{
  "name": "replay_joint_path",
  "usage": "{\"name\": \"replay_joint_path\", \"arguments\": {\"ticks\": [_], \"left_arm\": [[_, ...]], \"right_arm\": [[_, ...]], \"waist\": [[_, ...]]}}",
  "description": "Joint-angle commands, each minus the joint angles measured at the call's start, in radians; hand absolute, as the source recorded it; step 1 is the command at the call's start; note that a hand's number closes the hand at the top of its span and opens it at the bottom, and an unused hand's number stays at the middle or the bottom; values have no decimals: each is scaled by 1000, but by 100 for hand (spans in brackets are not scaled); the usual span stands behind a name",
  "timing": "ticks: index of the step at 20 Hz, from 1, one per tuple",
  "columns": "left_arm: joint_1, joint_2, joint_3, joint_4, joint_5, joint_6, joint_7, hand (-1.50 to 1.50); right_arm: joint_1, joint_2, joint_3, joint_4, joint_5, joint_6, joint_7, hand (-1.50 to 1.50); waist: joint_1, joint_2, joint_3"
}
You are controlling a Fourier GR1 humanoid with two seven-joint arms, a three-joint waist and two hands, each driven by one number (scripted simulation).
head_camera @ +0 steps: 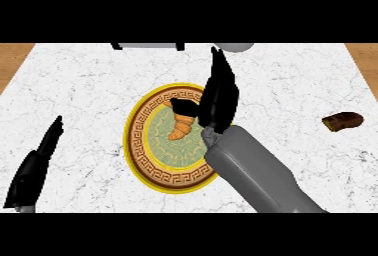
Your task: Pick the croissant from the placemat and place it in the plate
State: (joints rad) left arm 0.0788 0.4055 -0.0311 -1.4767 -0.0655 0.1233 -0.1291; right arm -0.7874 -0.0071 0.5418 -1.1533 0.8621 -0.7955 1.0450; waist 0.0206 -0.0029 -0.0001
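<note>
The croissant (179, 129) lies in the plate (140, 150), near its middle and a little toward the far side, its length running toward and away from the robot; the plate is round, with a yellow rim, a brown band of key pattern and a pale green middle, and it rests flat on the white marbled surface (88, 85); the right hand (220, 100) stands over the plate's right half, reaching in from the plate's near right on its grey forearm; its fingers (218, 70) are straight and spread wide of the thumb, pointing past the plate's far rim, so the hand is open and holds nothing; the thumb (183, 105) juts left and meets the croissant's far end; well to the left of the plate the left hand (33, 170) rests with its fingers straight; to the right of the plate, well apart, lies a small dark brown lump (342, 121); beyond the plate's far rim show a pale flat thing (148, 46) with dark corners and a white rounded thing (236, 47), both cut off.
</note>
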Motion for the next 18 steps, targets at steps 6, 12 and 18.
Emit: {"name": "replay_joint_path", "arguments": {"ticks": [6,12,18], "left_arm": [[18,14,55,32,20,-4,-6,0],[-1,-15,44,26,2,3,-13,0],[-5,-33,29,24,-35,-8,10,0]], "right_arm": [[272,7,-69,-337,85,-236,33,-150],[583,-164,-18,-688,7,-228,-131,-150],[820,-401,28,-799,-206,-337,-358,-150]], "waist": [[-61,-11,0],[-47,-3,1],[-27,3,1]]}}
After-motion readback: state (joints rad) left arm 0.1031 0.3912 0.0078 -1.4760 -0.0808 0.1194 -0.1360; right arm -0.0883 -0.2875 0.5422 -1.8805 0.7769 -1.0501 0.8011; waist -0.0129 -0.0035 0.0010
